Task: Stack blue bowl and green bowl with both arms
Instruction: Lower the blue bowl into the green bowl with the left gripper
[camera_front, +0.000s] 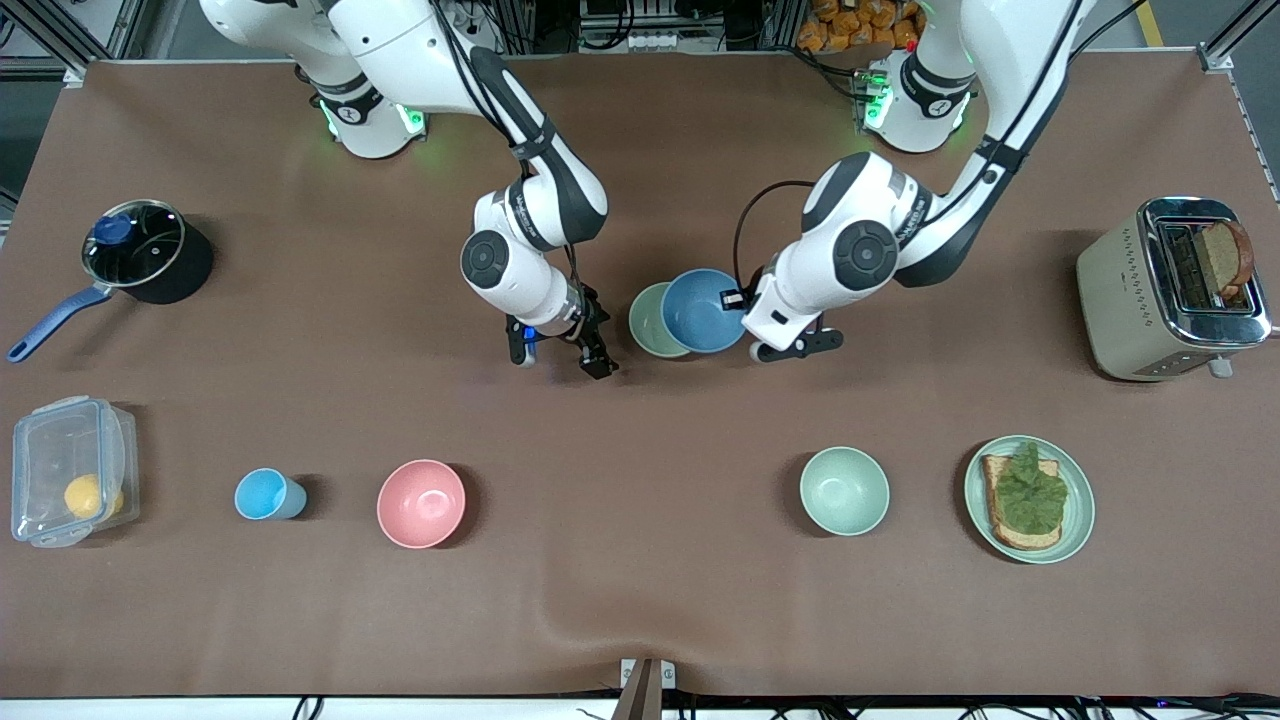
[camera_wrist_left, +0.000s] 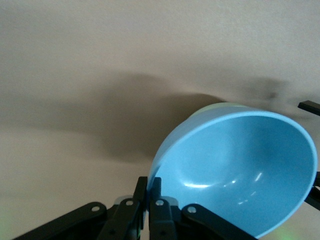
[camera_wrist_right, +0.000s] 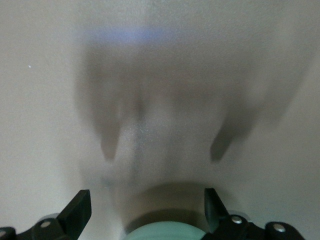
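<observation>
Pinching blue bowl (camera_front: 704, 310) by its rim, left gripper (camera_wrist_left: 149, 197) clamped tight, tilted over green bowl (camera_front: 647, 322) mid-table (edge grip keeps bowl's underside free for nesting). Right gripper (camera_front: 560, 350) spread wide, empty, beside green bowl, waiting.

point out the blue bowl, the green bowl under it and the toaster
blue bowl (camera_front: 705, 308), front view, on its inner floor
green bowl (camera_front: 643, 322), front view, on the crescent of its inside showing beside the blue bowl
toaster (camera_front: 1125, 290), front view, on its beige side wall
</observation>
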